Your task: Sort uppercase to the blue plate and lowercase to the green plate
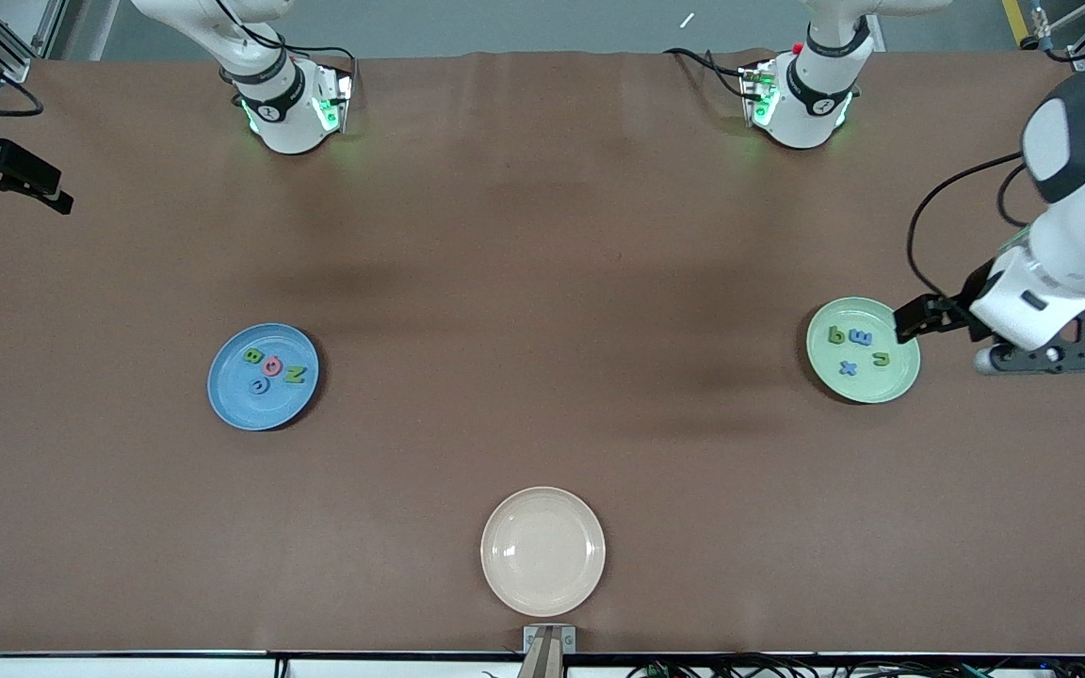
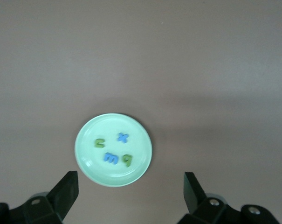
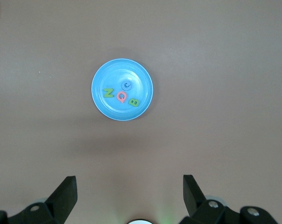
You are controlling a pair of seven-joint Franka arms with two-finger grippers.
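The blue plate (image 1: 222, 400) lies toward the right arm's end of the table and holds the uppercase letters: green B (image 1: 251, 356), pink-red Q (image 1: 273, 366), green N (image 1: 294, 374) and blue C (image 1: 259, 385). The green plate (image 1: 891, 386) lies toward the left arm's end and holds the lowercase letters: green q (image 1: 835, 334), blue m (image 1: 860, 336), green u (image 1: 881, 358) and blue x (image 1: 848, 368). My left gripper (image 2: 131, 182) is open and empty, high beside the green plate (image 2: 87, 163). My right gripper (image 3: 130, 184) is open and empty, high above the table with the blue plate (image 3: 101, 105) well clear of its fingers.
An empty cream plate (image 1: 542, 551) lies in the middle, near the table's edge closest to the front camera. Both arm bases (image 1: 288, 108) stand along the table's edge farthest from that camera. My right gripper (image 1: 6, 174) sticks in at the right arm's end.
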